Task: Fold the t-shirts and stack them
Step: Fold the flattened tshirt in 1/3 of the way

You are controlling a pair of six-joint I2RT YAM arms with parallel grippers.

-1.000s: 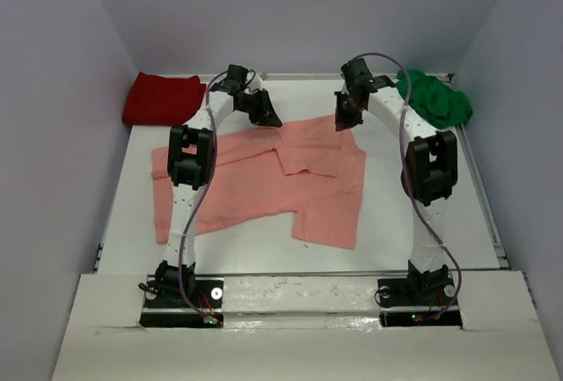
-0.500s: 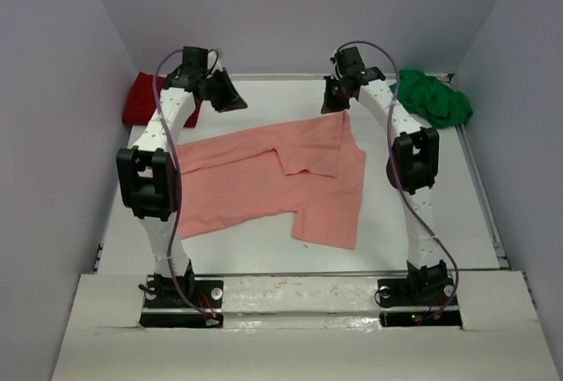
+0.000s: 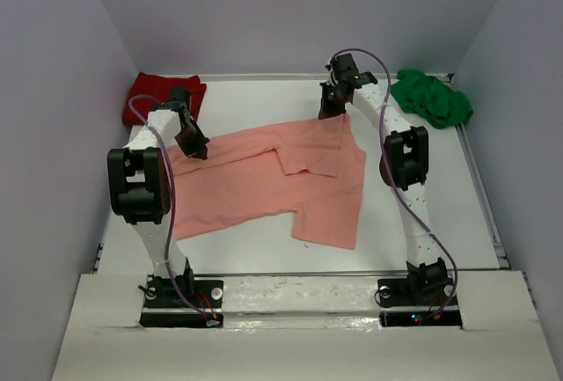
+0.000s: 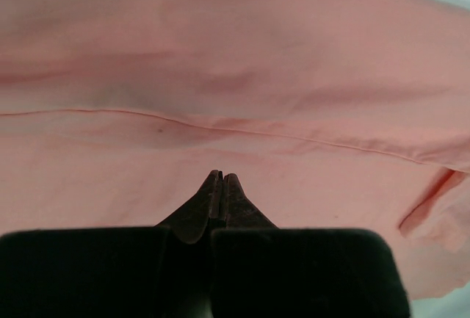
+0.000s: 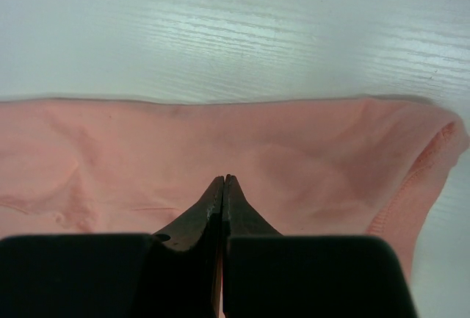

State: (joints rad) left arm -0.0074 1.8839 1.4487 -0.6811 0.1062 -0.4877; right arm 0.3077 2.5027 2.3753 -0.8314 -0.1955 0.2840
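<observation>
The left gripper [image 4: 220, 178] has its jaws closed tight, tips over the salmon-pink t-shirt [image 3: 264, 179], pinching nothing. The right gripper [image 5: 222, 180] has its jaws closed too, empty above that shirt, near its far hem. The shirt lies spread over the tabletop [image 3: 264, 99] between both. Beyond the left jaws sits the dark red t-shirt [image 3: 163, 95]; outside the right jaws lies the green t-shirt [image 3: 431, 99].

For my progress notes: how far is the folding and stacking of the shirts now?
Done: the dark red shirt looks folded, far left. In hand: nothing; the left claw and right claw are empty above the salmon-pink shirt, mostly spread out. Left: fold it, fold the crumpled green shirt, stack all.
</observation>
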